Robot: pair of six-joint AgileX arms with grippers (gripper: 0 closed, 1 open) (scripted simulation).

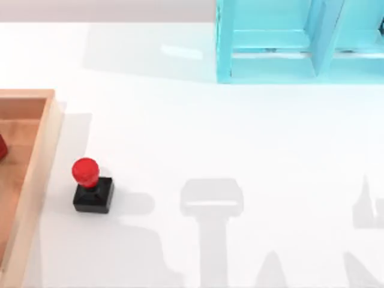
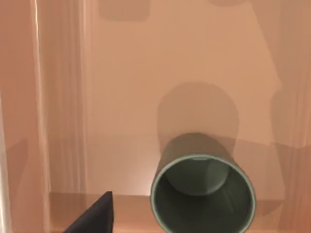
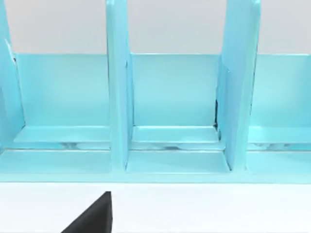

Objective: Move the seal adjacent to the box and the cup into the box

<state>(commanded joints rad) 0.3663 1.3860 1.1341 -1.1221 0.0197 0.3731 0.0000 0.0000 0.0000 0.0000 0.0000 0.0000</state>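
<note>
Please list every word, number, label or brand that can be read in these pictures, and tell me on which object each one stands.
There is no readable text in any view.
The seal: plain red knob on a plain black base, no marking visible.
The cup: plain dark olive-grey, no label.
The box: bare wood, no print.
The light-blue shelf frame: plain painted surfaces, no sign.
The table: white, carrying no writing.

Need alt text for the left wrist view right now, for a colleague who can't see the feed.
A dark olive-grey cup stands upright on the light-brown wooden floor of the box, its open mouth facing the camera and nothing visible inside it. A dark gripper finger pokes in beside it, apart from the cup.
</note>
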